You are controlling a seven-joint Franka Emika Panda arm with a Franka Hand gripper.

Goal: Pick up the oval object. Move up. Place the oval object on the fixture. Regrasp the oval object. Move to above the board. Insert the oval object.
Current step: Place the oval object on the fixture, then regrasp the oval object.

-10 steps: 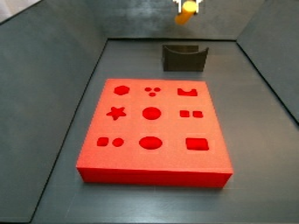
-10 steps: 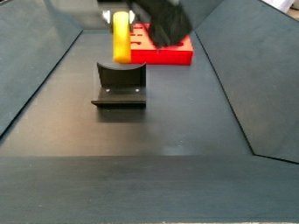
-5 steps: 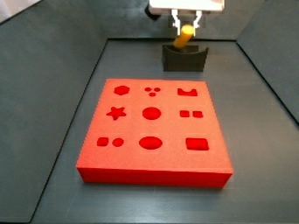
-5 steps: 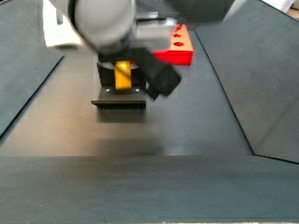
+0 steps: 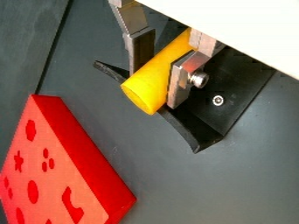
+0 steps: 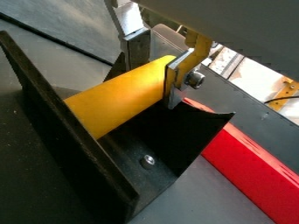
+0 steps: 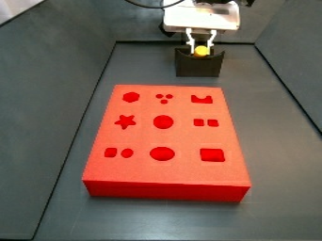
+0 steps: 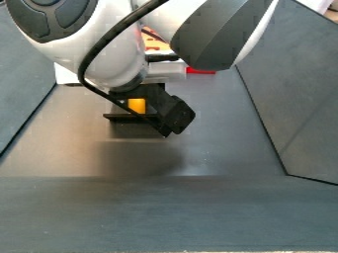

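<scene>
1. The red board point(image 7: 164, 136) lies flat on the dark floor.
2. Behind it, the arm reaches down at a slant; the pincer point(image 7: 199, 42) is clamped on the oval object point(image 5: 156, 77), lowered into the fixture point(image 6: 176, 157).

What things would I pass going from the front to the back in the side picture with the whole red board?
Big flat red board with shaped cutouts → small dark fixture → silver-fingered gripper holding the yellow oval object down at the fixture.
</scene>
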